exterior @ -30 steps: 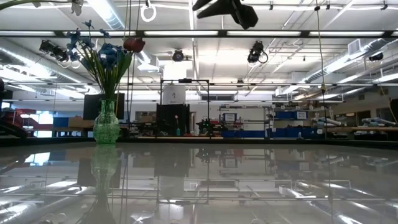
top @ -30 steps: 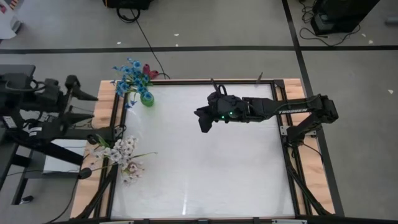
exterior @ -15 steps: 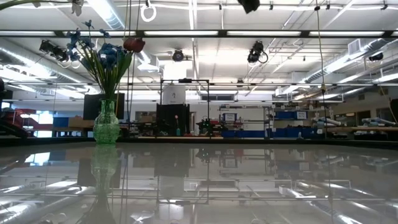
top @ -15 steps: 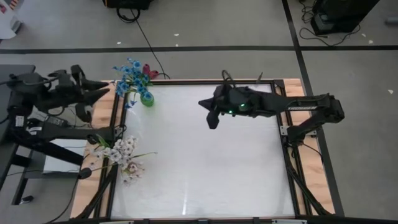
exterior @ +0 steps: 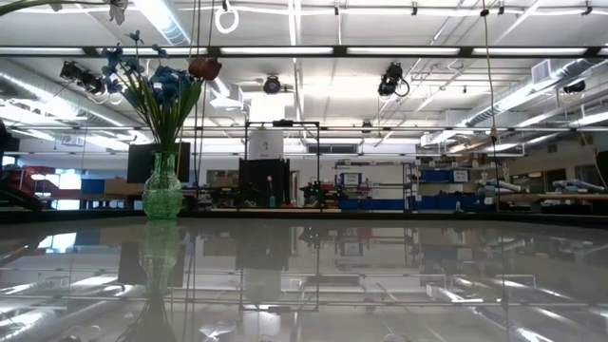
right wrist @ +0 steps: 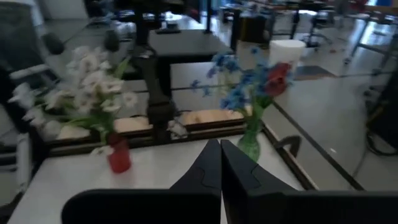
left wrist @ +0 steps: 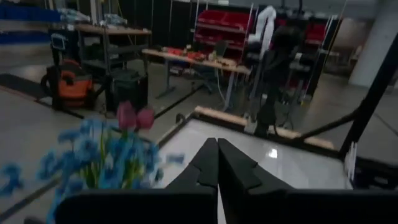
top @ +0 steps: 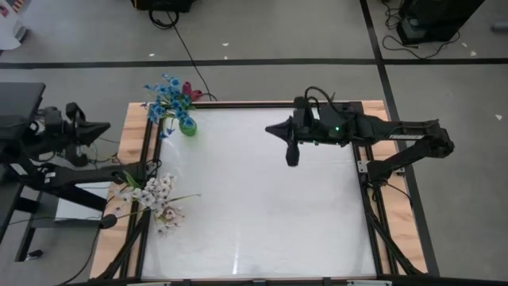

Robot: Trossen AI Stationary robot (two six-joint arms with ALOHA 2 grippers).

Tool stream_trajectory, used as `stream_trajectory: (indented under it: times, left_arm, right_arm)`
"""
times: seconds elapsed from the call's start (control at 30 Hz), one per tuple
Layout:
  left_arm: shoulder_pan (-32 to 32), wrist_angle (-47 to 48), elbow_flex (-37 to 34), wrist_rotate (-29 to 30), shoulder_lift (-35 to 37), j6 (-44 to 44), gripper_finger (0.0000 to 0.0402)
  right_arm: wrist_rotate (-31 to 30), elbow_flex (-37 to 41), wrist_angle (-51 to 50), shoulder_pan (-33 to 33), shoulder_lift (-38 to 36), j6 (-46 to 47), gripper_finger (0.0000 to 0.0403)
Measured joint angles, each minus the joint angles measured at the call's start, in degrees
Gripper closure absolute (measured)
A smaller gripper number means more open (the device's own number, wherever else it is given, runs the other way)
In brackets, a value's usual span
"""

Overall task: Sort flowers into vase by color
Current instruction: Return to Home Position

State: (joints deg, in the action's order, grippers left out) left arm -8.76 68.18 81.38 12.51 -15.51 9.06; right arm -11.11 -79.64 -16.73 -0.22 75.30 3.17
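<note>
The right end effector (right wrist: 219, 149), closed and empty, hangs above the surface (top: 254, 214); the left end effector (left wrist: 217, 148), also closed, sits off its edge near the blue flowers (top: 167, 95).

Blue flowers (top: 167, 95), with 2 pinkish-red tulip heads (left wrist: 126, 116) among them, fan upright out of a green glass vase (top: 187, 125) at the table's (top: 254, 222) far left corner. White and pale pink flowers (top: 156, 197) spread from a red vase (right wrist: 119, 157) on the left edge, well apart from the blue bunch.
</note>
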Motion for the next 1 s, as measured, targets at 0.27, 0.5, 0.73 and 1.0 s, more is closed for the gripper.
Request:
stream_trajectory:
  times: [0.27, 0.5, 0.73, 1.0]
  left_arm:
    - [-0.1, 0.7, -12.7, -4.5, 6.9, -4.1, 0.0398]
    - [0.0, 0.6, -18.1, -3.8, 13.2, -8.0, 0.0399]
    - [0.0, 6.1, -21.0, -4.3, 15.4, -4.2, 0.0400]
    - [0.0, -3.9, -29.2, -5.9, 15.2, -4.5, 0.0401]
  right_arm:
    - [-0.1, 16.6, 18.7, 3.3, -7.1, -1.5, 0.0401]
    - [-4.9, 28.2, 24.6, 2.4, -18.6, -0.5, 0.0402]
    - [-5.7, 35.1, 24.9, 1.9, -26.9, 0.4, 0.0402]
    - [-4.5, 47.2, 38.4, 1.8, -29.0, 4.2, 0.0403]
